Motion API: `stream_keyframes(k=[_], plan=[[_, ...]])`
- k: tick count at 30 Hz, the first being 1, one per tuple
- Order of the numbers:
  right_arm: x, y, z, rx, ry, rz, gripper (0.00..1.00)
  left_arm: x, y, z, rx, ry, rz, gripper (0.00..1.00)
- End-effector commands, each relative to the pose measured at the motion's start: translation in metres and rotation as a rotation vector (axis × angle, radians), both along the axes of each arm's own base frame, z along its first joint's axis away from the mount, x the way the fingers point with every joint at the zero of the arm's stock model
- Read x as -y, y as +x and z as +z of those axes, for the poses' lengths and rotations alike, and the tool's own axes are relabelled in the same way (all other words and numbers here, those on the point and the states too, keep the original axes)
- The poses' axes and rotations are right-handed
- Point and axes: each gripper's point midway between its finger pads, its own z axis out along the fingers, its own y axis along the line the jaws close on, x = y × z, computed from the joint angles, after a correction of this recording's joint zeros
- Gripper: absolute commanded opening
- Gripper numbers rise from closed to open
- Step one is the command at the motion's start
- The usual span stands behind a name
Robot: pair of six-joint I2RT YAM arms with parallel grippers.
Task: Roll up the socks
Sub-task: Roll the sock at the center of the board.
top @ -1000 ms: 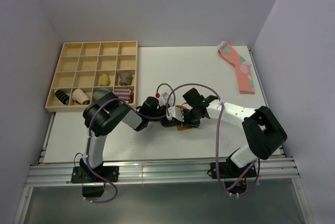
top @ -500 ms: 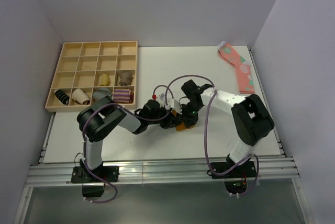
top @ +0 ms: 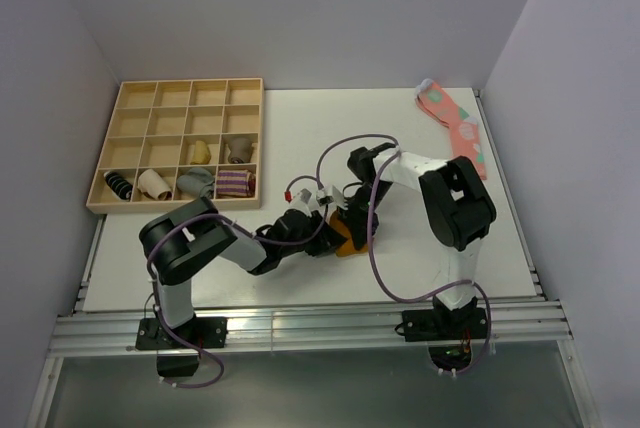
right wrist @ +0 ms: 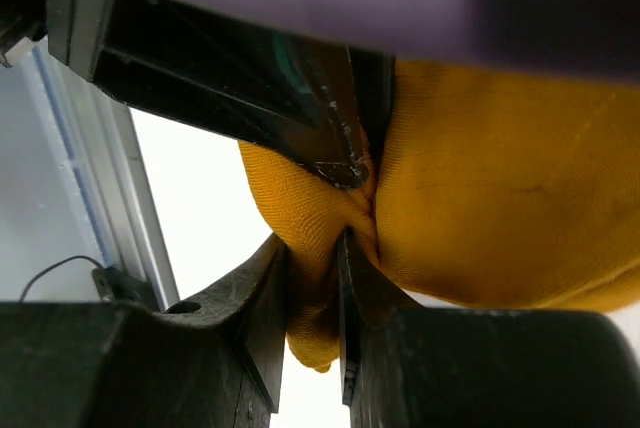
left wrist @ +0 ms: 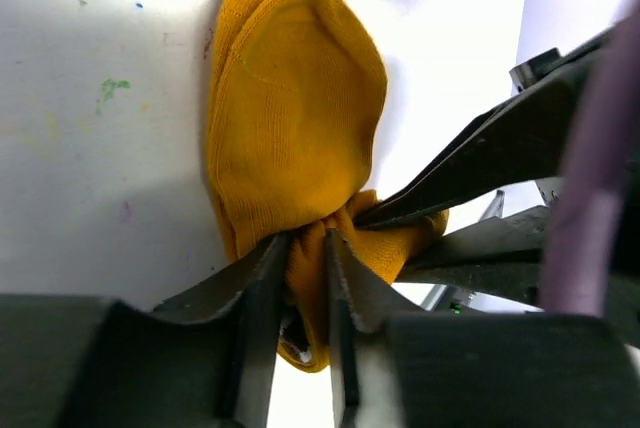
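Left hand [left wrist: 305, 243] is all but closed, its fingers pinching a bunched fold of the mustard sock [left wrist: 295, 98]. The rounded end of the sock lies out on the white worktop [left wrist: 90, 148]. Right hand [right wrist: 312, 246] is squeezed just as tight, nipping the same bunch from the other side, right against the left's fingers. The sock sits mid-worktop, between the two arms. Compared with a second ago, the right arm has folded inward, its elbow swung closer, and more orange shows from above.
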Motion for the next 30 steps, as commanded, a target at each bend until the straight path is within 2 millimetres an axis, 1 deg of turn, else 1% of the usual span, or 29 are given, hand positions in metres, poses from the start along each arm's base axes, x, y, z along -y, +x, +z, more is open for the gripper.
stream_keyframes(k=[1, 3, 4, 6, 7, 9, 11, 12, 16, 17, 19, 20, 21, 24, 27, 28, 30], plan=[[0.009, -0.002, -0.002, -0.079, -0.057, -0.059, 0.07, -0.056, -0.012, -0.062, 0.036, 0.332, 0.026, 0.31], [0.009, -0.001, -0.004, -0.088, -0.066, -0.063, 0.07, -0.061, -0.011, -0.06, 0.064, 0.337, 0.032, 0.35], [0.01, -0.001, -0.005, -0.088, -0.074, -0.065, 0.07, -0.06, -0.008, -0.053, 0.081, 0.321, 0.052, 0.38], [0.011, 0.001, -0.006, -0.077, -0.08, -0.072, 0.06, -0.064, -0.005, -0.05, 0.085, 0.321, 0.075, 0.4], [0.011, 0.001, -0.008, -0.076, -0.085, -0.073, 0.07, -0.068, -0.006, -0.053, 0.072, 0.34, 0.086, 0.42], [0.013, 0.002, -0.009, -0.07, -0.096, -0.077, 0.07, -0.071, -0.002, -0.055, 0.06, 0.354, 0.121, 0.42], [0.015, 0.003, -0.011, -0.059, -0.105, -0.079, 0.06, -0.081, -0.002, -0.062, 0.022, 0.391, 0.162, 0.43], [0.015, 0.002, -0.012, -0.058, -0.11, -0.085, 0.06, -0.082, -0.001, -0.064, 0.015, 0.404, 0.176, 0.43], [0.017, 0.003, -0.014, -0.056, -0.126, -0.088, 0.06, -0.091, 0.0, -0.059, 0.012, 0.382, 0.232, 0.44], [0.019, 0.003, -0.014, -0.052, -0.131, -0.087, 0.06, -0.098, -0.001, -0.061, 0.001, 0.388, 0.257, 0.44], [0.019, 0.003, -0.014, -0.05, -0.134, -0.09, 0.06, -0.103, 0.002, -0.054, 0.017, 0.368, 0.293, 0.45], [0.019, 0.004, -0.014, -0.047, -0.136, -0.092, 0.06, -0.111, -0.003, -0.057, 0.011, 0.373, 0.302, 0.46], [0.019, 0.004, -0.014, -0.046, -0.138, -0.092, 0.06, -0.108, 0.001, -0.048, 0.038, 0.336, 0.312, 0.46], [0.019, 0.005, -0.014, -0.051, -0.143, -0.096, 0.06, -0.109, 0.001, -0.041, 0.081, 0.328, 0.295, 0.46], [0.019, 0.008, -0.014, -0.054, -0.158, -0.098, 0.06, -0.102, 0.002, -0.032, 0.174, 0.349, 0.241, 0.45], [0.019, 0.009, -0.016, -0.06, -0.169, -0.098, 0.06, -0.096, 0.003, -0.026, 0.211, 0.339, 0.225, 0.44], [0.019, 0.011, -0.016, -0.065, -0.181, -0.098, 0.06, -0.088, 0.001, -0.021, 0.275, 0.361, 0.181, 0.44]])
